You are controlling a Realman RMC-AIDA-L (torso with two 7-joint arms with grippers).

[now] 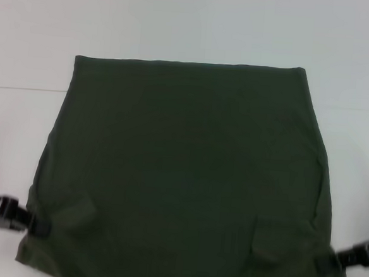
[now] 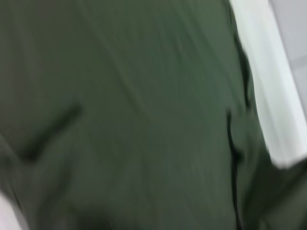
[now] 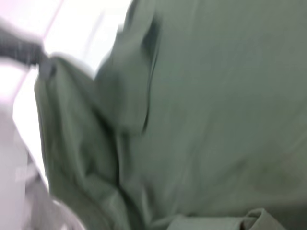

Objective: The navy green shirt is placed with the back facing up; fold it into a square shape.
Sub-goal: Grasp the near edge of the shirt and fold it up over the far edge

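**Both grippers pinching near corners of shirt, mid-fold**

- The navy green shirt [image 1: 182, 170] lay on the white table [image 1: 180, 24], plain side up, no lettering visible. Far edge was straight and tidy, sides flared toward the near edge, so it read as already narrowed, not yet square.
- Left gripper [image 1: 38, 224] was at the shirt's near-left edge, raised above the table. Fingertips looked closed onto the cloth, which bunched into a short ridge just inboard of it. Judgement: clamped on the shirt.
- Right gripper [image 1: 325, 262] mirrored it at the near-right edge, tips into the fabric, matching pucker beside it. Same call: clamped on the shirt.
- Wrist views showed green cloth up close with creases, plus a strip of table and, in the right one, a gripper holding the cloth. Own fingers weren't visible in either, so the grip call rests mainly on the head view.
- Why symmetric: holding both near corners at equal height keeps the hem straight when it's carried, so the fold line stays parallel to the far edge.
- Likely next step: carry the near edge toward the far edge.
- Risk: one corner slipping would skew the fold; the side folds could also open under lift.
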